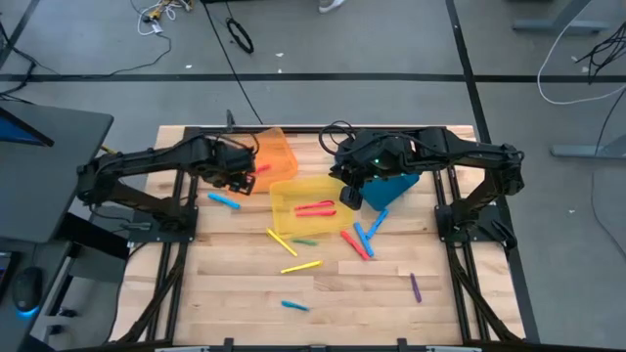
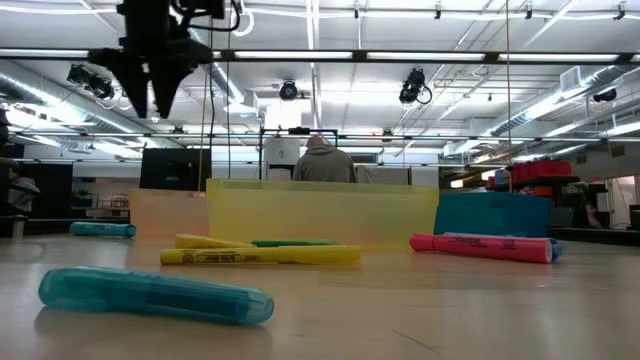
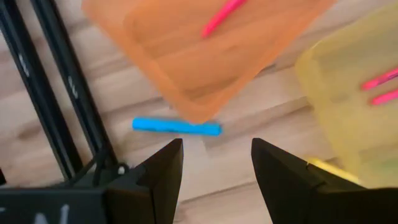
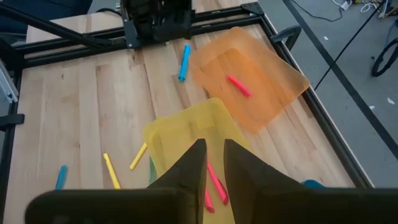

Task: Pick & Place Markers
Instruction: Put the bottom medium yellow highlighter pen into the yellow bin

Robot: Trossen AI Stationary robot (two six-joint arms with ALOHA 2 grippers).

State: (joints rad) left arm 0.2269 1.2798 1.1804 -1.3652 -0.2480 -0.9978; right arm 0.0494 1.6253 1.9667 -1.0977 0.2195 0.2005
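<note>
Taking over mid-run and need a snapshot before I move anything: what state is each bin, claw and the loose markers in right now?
orange bin: upright, holds one pink marker
yellow bin: upright, holds red markers
blue bin: partly hidden under the right arm, contents not visible
left claw: open, empty, above a blue marker lying beside the orange bin
right claw: nearly closed, empty, above the yellow bin
loose markers: lying flat on the table

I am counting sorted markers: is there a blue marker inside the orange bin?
No, the orange bin holds only one pink marker; the blue marker lies on the table beside it.
</note>
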